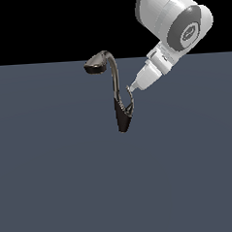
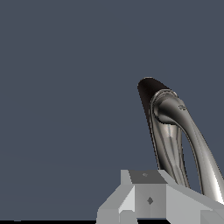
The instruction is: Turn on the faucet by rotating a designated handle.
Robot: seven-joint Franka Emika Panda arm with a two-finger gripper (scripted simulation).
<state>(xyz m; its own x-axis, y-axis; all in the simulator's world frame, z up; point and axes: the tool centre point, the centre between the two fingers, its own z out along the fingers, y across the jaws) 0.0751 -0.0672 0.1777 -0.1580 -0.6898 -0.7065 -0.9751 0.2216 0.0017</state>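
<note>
The faucet point(image 1: 121, 118) stands in the middle of the exterior view, with a tapered dark base, a slim arched neck point(image 1: 114, 76) and an oval spout head point(image 1: 95, 65) pointing to that view's left. The handle point(image 1: 132, 105) is a thin silvery lever rising from the base's right side. My gripper point(image 1: 131, 88) comes down from the upper right, and its narrow tip sits at the handle's top end, with no gap showing between the fingers. In the wrist view the dark base point(image 2: 145, 92), the handle point(image 2: 168, 148) and the neck point(image 2: 203, 162) lie just beyond my fingers point(image 2: 148, 197).
A flat blue-grey floor point(image 1: 54, 180) spreads around the faucet. The white arm's wrist point(image 1: 178, 22) hangs above and to the exterior view's right of the faucet.
</note>
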